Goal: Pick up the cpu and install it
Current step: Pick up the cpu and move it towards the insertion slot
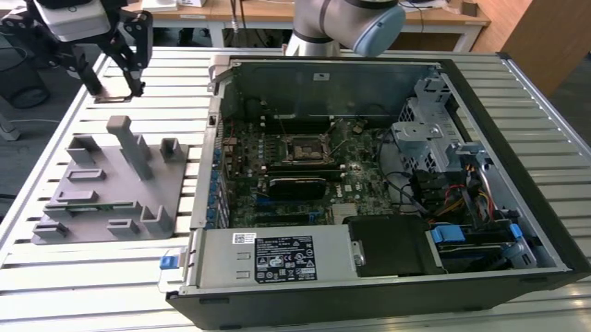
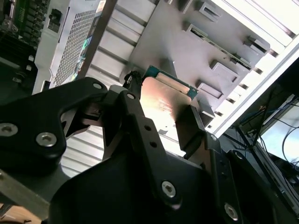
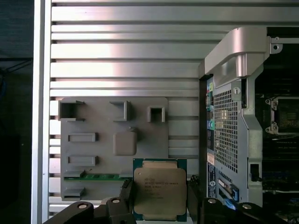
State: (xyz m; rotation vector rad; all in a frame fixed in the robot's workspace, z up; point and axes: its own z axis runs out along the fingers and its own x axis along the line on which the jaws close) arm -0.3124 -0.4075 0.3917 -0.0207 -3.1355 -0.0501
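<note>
Cpu (image 3: 160, 191) between end effector (image 3: 159, 190) fingers (image 3: 125, 190), seemingly gripped

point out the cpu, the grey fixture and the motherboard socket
cpu (image 3: 160, 189), first wrist view, middle of its metal top
grey fixture (image 3: 103, 151), first wrist view, bare base plate
socket (image 1: 305, 149), exterior view, its centre

Cpu (image 3: 160, 196) in hand (image 3: 160, 187), near fixture block (image 3: 93, 126)
</note>
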